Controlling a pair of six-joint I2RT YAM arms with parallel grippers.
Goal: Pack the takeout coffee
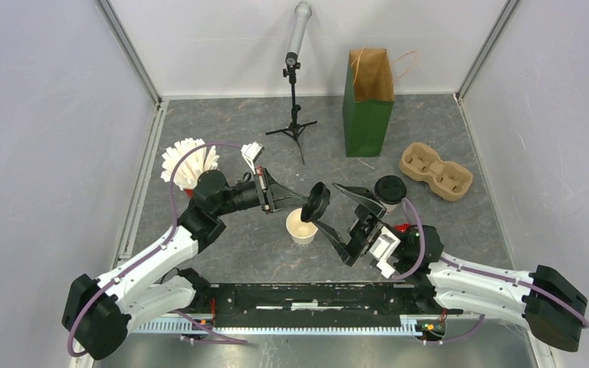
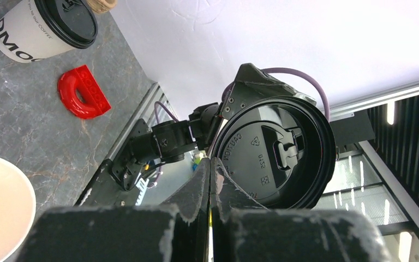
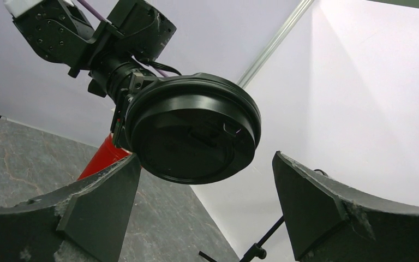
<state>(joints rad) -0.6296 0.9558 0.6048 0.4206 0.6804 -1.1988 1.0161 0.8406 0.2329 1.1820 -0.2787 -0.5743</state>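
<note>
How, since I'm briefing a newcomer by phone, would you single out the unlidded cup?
From the tall green paper bag at the back, come forward and a little left across the table. The small cream paper cup there stands open-topped; its neighbour to the right is capped in black.
</note>
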